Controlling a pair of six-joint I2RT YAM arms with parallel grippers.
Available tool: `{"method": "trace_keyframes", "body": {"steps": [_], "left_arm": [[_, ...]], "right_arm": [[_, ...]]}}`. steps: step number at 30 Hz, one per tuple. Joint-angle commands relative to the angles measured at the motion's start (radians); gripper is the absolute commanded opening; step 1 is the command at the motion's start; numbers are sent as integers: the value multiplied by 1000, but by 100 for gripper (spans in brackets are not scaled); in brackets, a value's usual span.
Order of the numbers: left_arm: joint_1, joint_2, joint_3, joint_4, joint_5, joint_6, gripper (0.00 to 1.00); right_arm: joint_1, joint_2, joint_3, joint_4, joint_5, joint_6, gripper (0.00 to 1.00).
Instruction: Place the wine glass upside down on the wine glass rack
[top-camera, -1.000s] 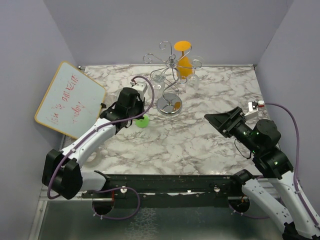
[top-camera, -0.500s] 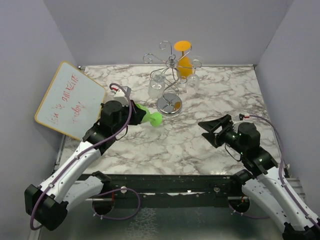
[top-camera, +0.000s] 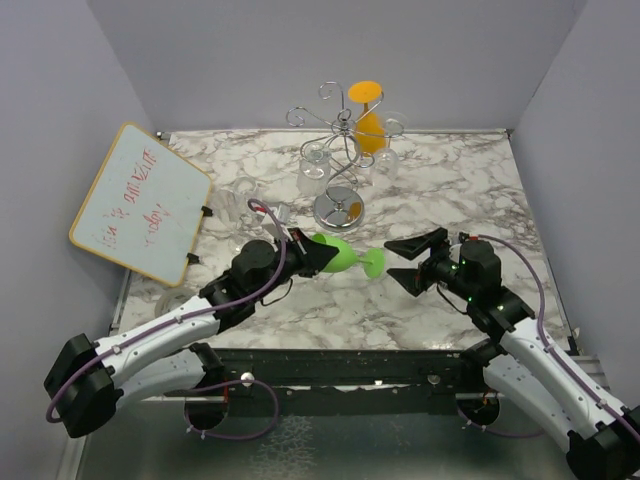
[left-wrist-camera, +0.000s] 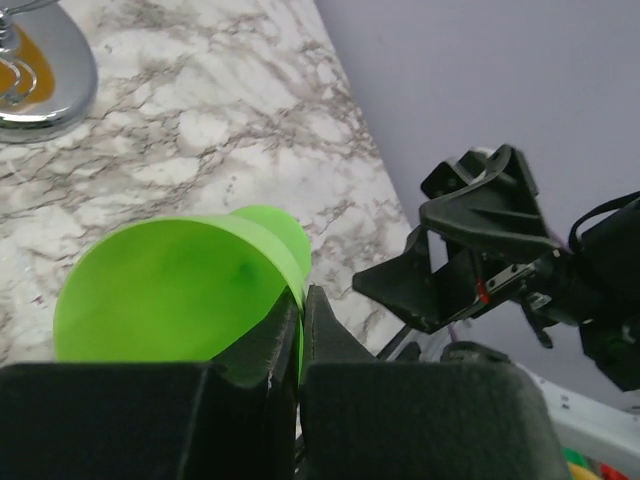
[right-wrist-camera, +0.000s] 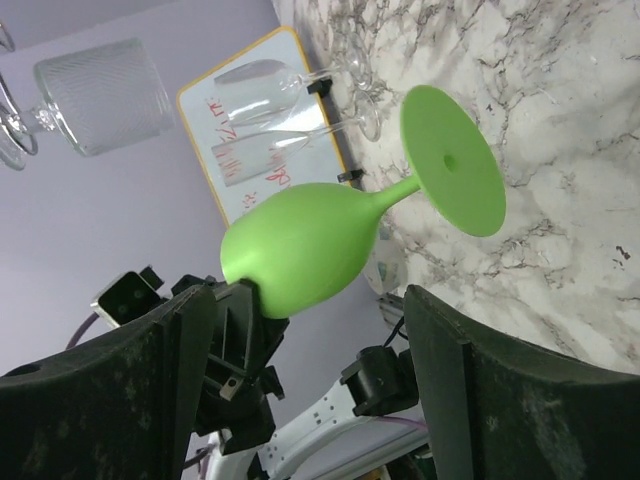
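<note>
Overhead plus wrists — shared wine glass (right-wrist-camera: 300, 245)

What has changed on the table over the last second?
The left gripper, shut on the green glass, carried it from beside the rack to the near middle, turned sideways with its foot toward the right gripper. The right gripper, open, swung left to meet it. Rack, orange glass and whiteboard stayed put.

Green wine glass (top-camera: 346, 257) sideways in left pincer (top-camera: 326, 256)
</note>
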Motion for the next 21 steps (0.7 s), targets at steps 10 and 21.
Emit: {"method": "trace_keyframes", "body": {"steps": [10,21], "left_arm": [[-176,42,-37,339,-434,-30,0],[-178,100,-5,348,-456,-30,0]], "right_arm": [[6,88,81,-7,79,83,72],[42,316,198,89,126,118,64]]}}
